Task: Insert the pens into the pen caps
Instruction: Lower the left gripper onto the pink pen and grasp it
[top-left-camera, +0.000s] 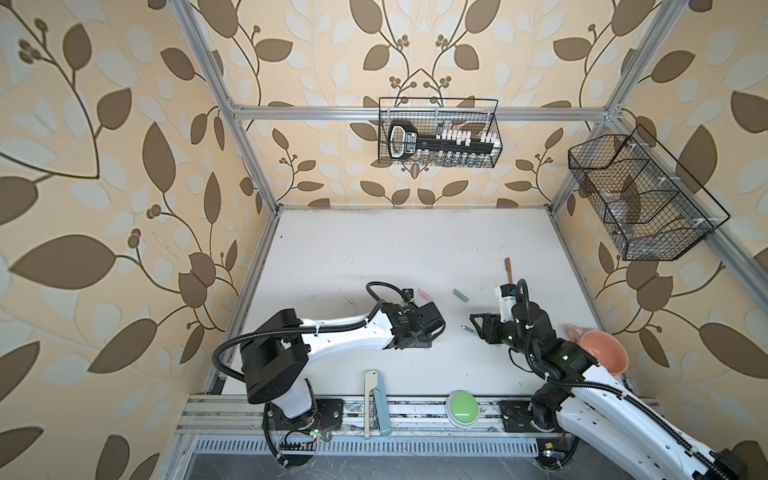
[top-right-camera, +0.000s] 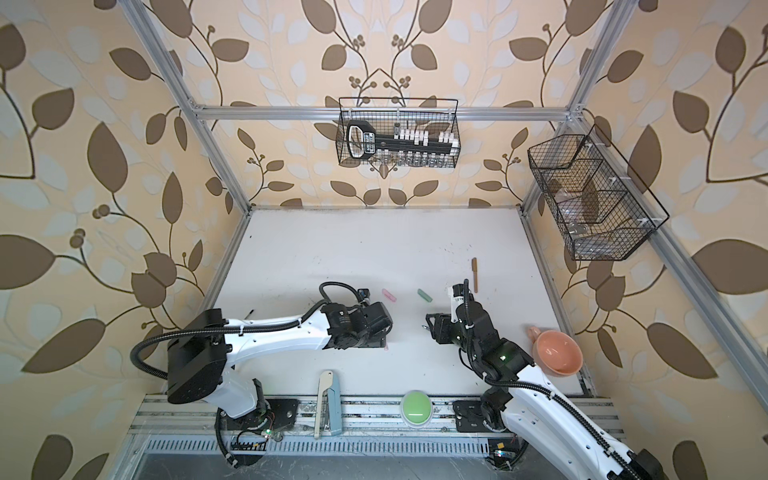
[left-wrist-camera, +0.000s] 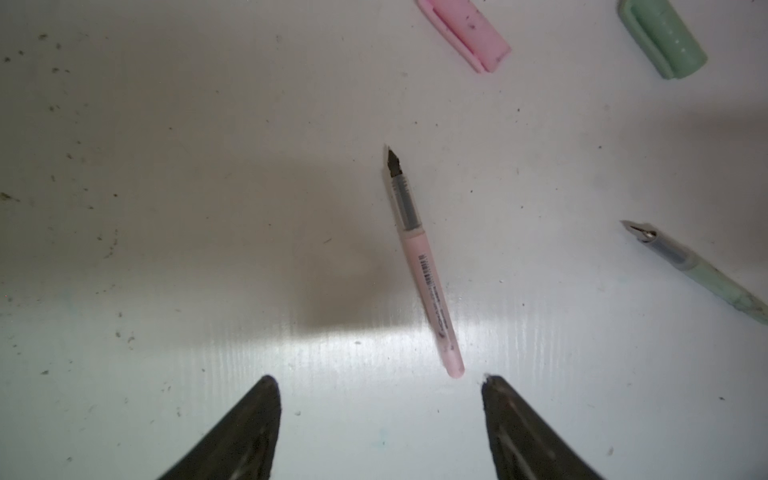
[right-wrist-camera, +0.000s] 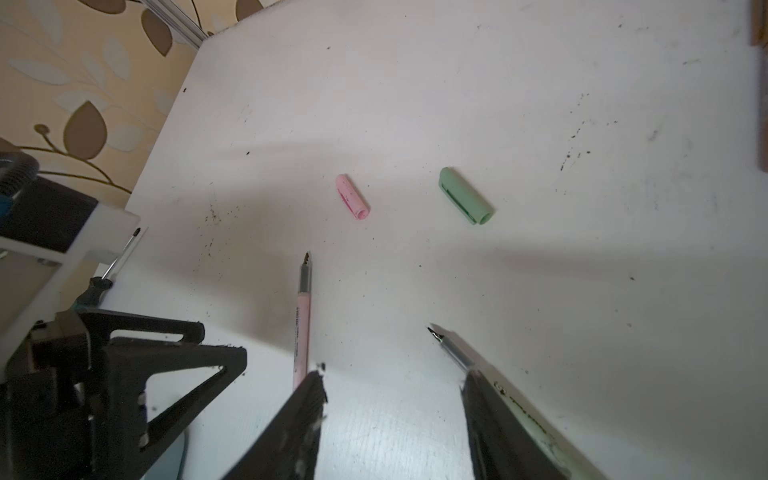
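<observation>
Left gripper (left-wrist-camera: 378, 382) hangs low over the white table (top-left-camera: 374, 249), jaws apart and empty, with the pink pen (left-wrist-camera: 424, 266) lying flat just ahead of its fingertips, nib toward the pink cap (left-wrist-camera: 465, 33). Green cap (left-wrist-camera: 660, 37) lies near the pink one, not touching. Right gripper (right-wrist-camera: 392, 378) spread with nothing between; green pen (right-wrist-camera: 453, 353) lies along the outer side of one finger, brown pen (top-left-camera: 508, 270) farther back.

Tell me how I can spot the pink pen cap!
Look at the white table, near its middle, just beyond the left arm. Two stubby caps lie there, apart from each other. The pink cap is the left one, and the green cap beside it differs only in colour.
</observation>
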